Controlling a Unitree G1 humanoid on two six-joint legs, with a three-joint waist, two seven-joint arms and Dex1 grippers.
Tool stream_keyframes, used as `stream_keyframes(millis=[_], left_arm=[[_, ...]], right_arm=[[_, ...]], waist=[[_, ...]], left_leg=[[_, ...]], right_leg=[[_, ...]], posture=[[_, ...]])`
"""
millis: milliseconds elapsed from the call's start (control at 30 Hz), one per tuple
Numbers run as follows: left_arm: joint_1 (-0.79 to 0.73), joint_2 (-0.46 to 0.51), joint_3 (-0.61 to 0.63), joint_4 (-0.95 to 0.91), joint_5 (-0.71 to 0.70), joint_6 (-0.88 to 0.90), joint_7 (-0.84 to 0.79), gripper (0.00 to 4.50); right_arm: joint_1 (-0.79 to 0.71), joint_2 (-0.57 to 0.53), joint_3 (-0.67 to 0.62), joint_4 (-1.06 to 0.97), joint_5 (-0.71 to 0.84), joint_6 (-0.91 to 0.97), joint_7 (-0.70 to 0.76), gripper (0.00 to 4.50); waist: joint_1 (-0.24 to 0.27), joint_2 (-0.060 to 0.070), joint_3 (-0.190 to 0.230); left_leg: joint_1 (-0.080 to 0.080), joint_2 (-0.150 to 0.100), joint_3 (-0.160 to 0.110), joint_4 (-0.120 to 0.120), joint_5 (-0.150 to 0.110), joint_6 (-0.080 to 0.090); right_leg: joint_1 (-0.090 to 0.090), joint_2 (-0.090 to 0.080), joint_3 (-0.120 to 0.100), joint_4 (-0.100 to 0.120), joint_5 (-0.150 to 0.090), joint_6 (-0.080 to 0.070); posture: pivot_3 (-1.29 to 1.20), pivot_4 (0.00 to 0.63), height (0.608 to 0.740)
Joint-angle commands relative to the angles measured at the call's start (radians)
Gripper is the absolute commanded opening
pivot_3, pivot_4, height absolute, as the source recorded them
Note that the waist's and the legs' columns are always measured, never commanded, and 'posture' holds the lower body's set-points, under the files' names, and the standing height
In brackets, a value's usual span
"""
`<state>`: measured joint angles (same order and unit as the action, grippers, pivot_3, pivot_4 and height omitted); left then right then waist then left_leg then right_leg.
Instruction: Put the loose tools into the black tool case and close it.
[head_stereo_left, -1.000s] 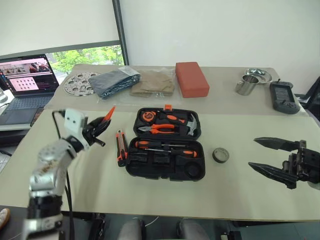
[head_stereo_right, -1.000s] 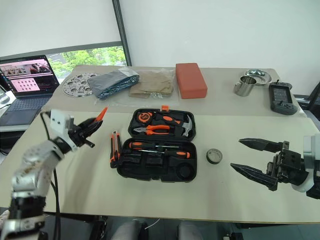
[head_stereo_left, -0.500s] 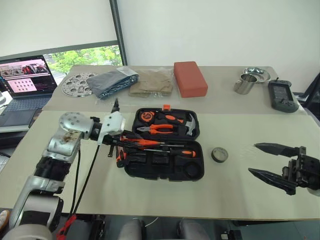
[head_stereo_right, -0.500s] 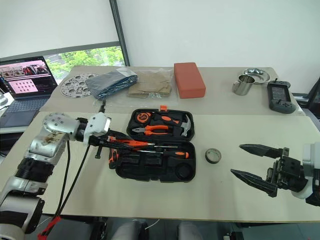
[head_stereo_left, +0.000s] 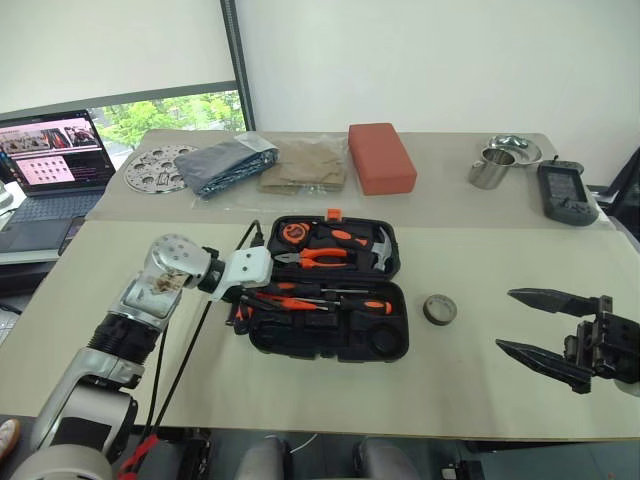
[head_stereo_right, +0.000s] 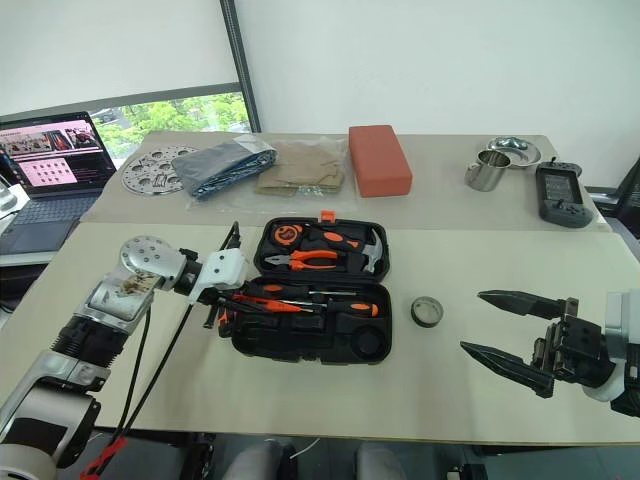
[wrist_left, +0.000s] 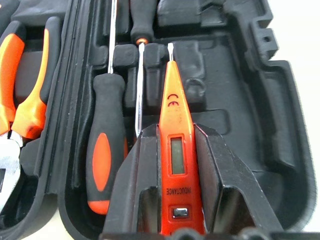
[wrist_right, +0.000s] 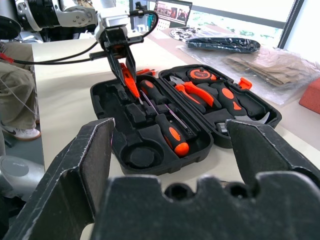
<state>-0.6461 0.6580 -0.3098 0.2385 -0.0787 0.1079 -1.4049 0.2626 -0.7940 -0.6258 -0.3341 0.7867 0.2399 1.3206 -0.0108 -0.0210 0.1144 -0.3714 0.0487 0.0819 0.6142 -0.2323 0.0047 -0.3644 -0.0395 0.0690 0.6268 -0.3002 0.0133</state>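
Midway: left gripper (wrist_left: 172, 210) clamps the small orange screwdriver (wrist_left: 172, 145) over the open black tool case (head_stereo_left: 330, 340), two long screwdrivers (head_stereo_left: 345, 296) seated. Utility knife (head_stereo_left: 238, 312) at the case's 9 o'clock, tape roll (head_stereo_left: 439, 309) at 3 o'clock, on the counter (head_stereo_left: 470, 380). Right gripper (head_stereo_left: 545, 330) wide, empty.

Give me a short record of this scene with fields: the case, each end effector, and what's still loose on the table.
case: black tool case open on the table, two long screwdrivers in its front half
left end effector: shut on the small orange screwdriver, over the case's front half
right end effector: open, holding nothing, off to the case's right
loose: tape roll right of the case; utility knife at its left edge
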Motion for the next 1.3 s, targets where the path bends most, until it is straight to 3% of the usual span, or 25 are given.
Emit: stream_keyframes(millis=[33, 867, 933, 1100, 1233, 1300], left_arm=[[0.011, -0.012, -0.004, -0.058, 0.015, 0.029, 0.041, 0.49], [-0.012, -0.024, -0.105, -0.001, 0.112, 0.025, 0.034, 0.49], [-0.009, -0.025, -0.101, -0.003, 0.108, 0.027, 0.036, 1.49], [-0.020, -0.023, -0.062, -0.033, 0.094, 0.022, 0.063, 3.29], [-0.075, -0.022, 0.031, -0.129, -0.002, 0.123, 0.065, 4.46], [-0.102, -0.015, 0.068, -0.150, -0.030, 0.148, 0.073, 4.46]], right_arm=[[-0.001, 0.002, -0.023, -0.010, -0.001, -0.031, 0.000, 4.12], [0.025, 0.009, -0.033, -0.015, 0.000, -0.052, -0.022, 4.12], [0.026, 0.010, -0.034, -0.017, 0.000, -0.051, -0.025, 4.12], [0.026, 0.008, -0.033, -0.023, 0.001, -0.047, -0.032, 4.12], [0.020, 0.004, -0.031, -0.022, 0.000, -0.045, -0.036, 4.12], [0.017, 0.001, -0.029, -0.020, 0.000, -0.045, -0.038, 4.12]], waist=[[0.000, 0.000, 0.000], [-0.002, 0.000, 0.000], [-0.002, 0.000, 0.000], [-0.001, 0.001, 0.000], [0.000, 0.001, 0.000], [0.001, 0.001, 0.000]], left_leg=[[0.000, 0.000, 0.000, 0.000, 0.000, 0.000], [0.000, 0.000, 0.000, 0.001, 0.000, 0.000], [0.000, 0.000, 0.000, 0.001, 0.000, 0.000], [0.000, -0.001, 0.000, 0.001, 0.000, 0.000], [0.000, 0.000, -0.001, 0.003, 0.000, 0.000], [0.000, 0.000, -0.002, 0.005, 0.000, 0.000]], right_leg=[[0.000, 0.000, 0.000, 0.000, 0.000, 0.000], [0.002, 0.001, 0.001, 0.002, 0.000, 0.000], [0.003, 0.001, 0.001, 0.002, 0.000, 0.000], [0.003, 0.001, 0.001, 0.002, 0.000, 0.000], [0.003, 0.001, 0.000, 0.004, 0.000, 0.000], [0.003, 0.001, 0.000, 0.003, 0.000, 0.000]], posture=[[0.00, 0.150, 0.740], [0.00, 0.150, 0.740], [0.00, 0.150, 0.740], [0.00, 0.150, 0.740], [0.00, 0.150, 0.740], [0.00, 0.150, 0.740]])
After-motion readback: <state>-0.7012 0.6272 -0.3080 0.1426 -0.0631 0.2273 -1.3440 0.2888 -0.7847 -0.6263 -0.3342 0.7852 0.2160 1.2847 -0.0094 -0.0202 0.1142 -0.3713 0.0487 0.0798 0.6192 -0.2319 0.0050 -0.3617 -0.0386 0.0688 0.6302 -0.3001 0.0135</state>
